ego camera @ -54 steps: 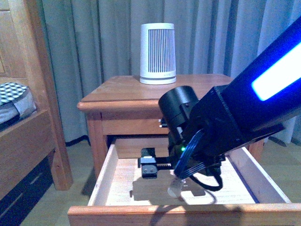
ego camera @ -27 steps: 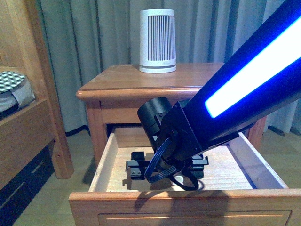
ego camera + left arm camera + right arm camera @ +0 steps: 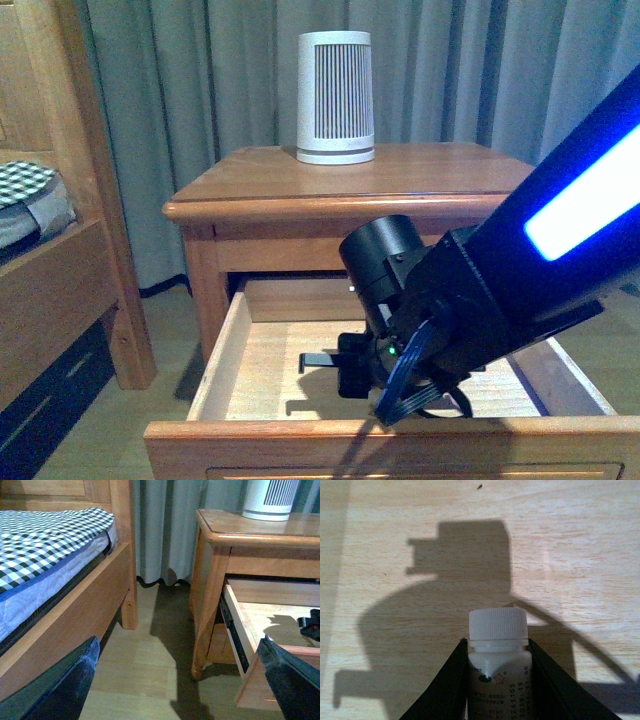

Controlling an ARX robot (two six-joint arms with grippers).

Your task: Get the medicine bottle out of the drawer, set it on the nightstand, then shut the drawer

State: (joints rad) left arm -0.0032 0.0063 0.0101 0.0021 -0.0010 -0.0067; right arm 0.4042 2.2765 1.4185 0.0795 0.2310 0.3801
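Your left gripper [image 3: 179, 645] hangs low, its dark fingers spread wide on nothing. Further right, inside the open pale-wood drawer [image 3: 222, 345] of the reddish-brown wooden nightstand [image 3: 350, 172], your right gripper [image 3: 498, 647] is clamped on the small white plastic medicine bottle [image 3: 498, 672], just under its ribbed cap. It's likely light, stiff and smooth-sided. That shoulder hold looks sound, so squeeze modestly.

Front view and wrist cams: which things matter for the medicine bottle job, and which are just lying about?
Job:
medicine bottle, clamped in the right end effector
drawer, open
nightstand

Lying about:
white ribbed cylinder on the nightstand top
bed with checked cover
curtain
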